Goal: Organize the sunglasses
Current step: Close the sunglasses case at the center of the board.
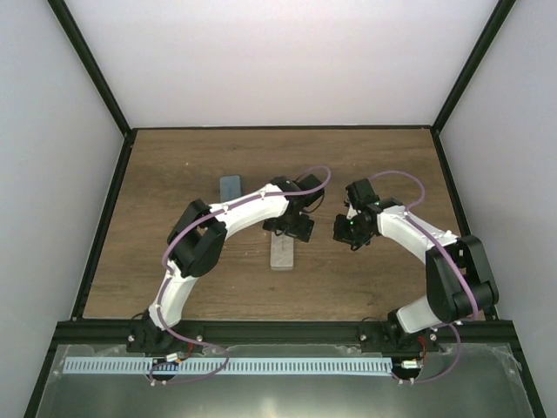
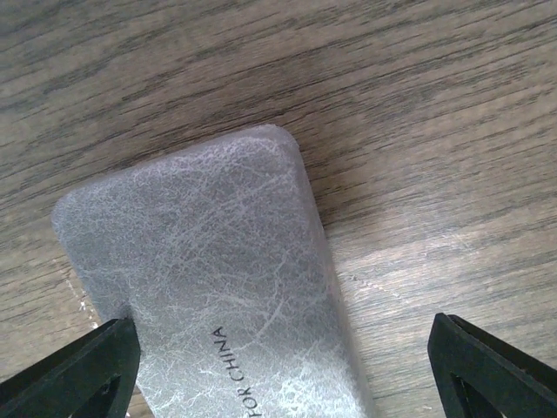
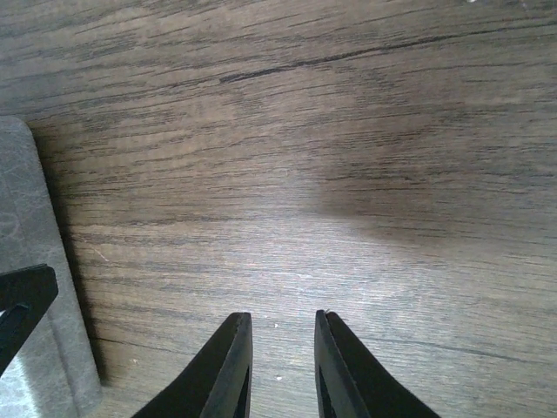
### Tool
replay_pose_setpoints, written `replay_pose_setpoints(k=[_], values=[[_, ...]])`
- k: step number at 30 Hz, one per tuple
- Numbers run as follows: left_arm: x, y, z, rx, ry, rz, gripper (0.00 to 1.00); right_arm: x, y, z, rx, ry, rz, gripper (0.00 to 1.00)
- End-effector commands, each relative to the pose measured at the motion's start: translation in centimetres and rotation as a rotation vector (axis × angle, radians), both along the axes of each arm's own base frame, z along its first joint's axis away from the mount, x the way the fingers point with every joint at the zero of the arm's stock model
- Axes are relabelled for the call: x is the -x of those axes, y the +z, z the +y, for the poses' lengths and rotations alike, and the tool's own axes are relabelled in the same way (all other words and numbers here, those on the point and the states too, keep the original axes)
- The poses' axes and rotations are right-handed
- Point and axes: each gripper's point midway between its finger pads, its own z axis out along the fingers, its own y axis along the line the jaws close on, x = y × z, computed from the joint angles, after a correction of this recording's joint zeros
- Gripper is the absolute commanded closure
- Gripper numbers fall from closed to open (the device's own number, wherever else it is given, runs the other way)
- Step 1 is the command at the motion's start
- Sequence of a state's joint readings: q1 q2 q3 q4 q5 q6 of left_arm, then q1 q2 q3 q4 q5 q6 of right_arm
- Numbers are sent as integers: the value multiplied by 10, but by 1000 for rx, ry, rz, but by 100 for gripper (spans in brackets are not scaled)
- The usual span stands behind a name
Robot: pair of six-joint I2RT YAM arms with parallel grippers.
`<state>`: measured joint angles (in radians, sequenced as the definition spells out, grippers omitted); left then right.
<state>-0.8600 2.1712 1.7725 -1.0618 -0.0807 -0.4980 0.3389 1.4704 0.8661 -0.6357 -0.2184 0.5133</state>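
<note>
Left fingers (image 2: 70, 370) are hovering, spread wide, over the grey case (image 2: 218, 287) on the counter (image 2: 435, 131). Right fingers (image 3: 222, 374), narrowly parted and empty, are hanging beside it. Sunglasses are showing nowhere. Likely step: handling the case. The next move calls for centring before closing.

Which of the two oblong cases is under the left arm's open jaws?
The silver-grey crackle-textured oblong case, mid-table; the dark blue oblong case lies farther back, left of it.
</note>
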Motion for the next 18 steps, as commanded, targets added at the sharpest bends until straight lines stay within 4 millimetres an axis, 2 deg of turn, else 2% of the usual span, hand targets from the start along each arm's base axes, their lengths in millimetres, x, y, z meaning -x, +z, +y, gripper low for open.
replay_pose_setpoints(k=[1,3,5,8,12,15,17,18], values=[[4,-22,25,-88,51,36,7,-5,7,-2,0,16,-27,79],[2,-15,26,-79,56,15,5,-6,8,-1,-3,24,-34,79],[-4,10,17,-13,53,-45,3,-11,15,1,-8,40,-69,78],[-23,60,3,92,63,-215,1,-24,35,4,-9,97,-186,63],[-45,127,-1,225,93,-449,0,-51,82,-7,59,107,-443,38],[-58,177,12,256,148,-616,0,-68,110,-19,129,77,-568,27],[-64,205,28,272,159,-730,0,-75,124,-27,170,77,-670,9],[-67,212,36,269,149,-779,0,-78,128,-34,188,61,-720,1]])
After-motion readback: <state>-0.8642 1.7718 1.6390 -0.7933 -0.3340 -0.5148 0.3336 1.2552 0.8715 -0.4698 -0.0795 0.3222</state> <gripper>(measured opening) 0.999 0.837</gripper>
